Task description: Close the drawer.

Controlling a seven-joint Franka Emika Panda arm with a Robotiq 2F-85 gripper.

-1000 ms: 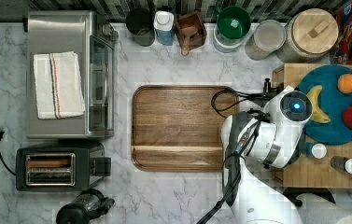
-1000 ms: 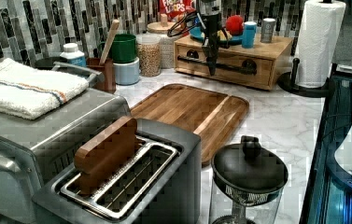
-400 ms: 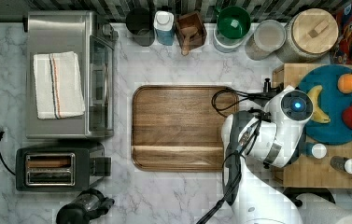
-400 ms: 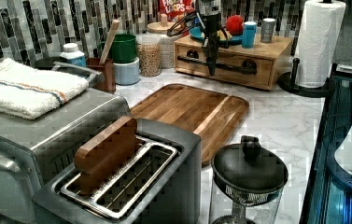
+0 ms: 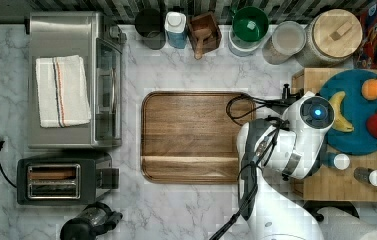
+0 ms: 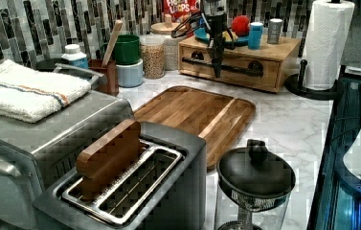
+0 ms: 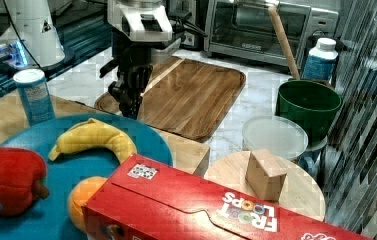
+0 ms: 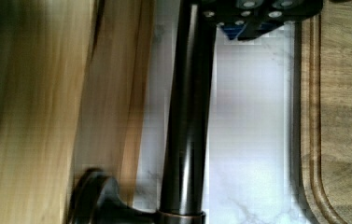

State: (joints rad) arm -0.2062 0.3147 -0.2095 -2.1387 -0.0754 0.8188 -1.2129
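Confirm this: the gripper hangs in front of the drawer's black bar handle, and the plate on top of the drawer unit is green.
One detail is off: the plate is blue, not green, as the top view shows. The rest holds: in the left view the gripper hangs in front of the drawer at its black bar handle.

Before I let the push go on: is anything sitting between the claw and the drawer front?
Nothing visible does. In the left view the claw hangs right at the drawer, against its black bar handle. The wrist view shows only bare marble counter beside the handle.
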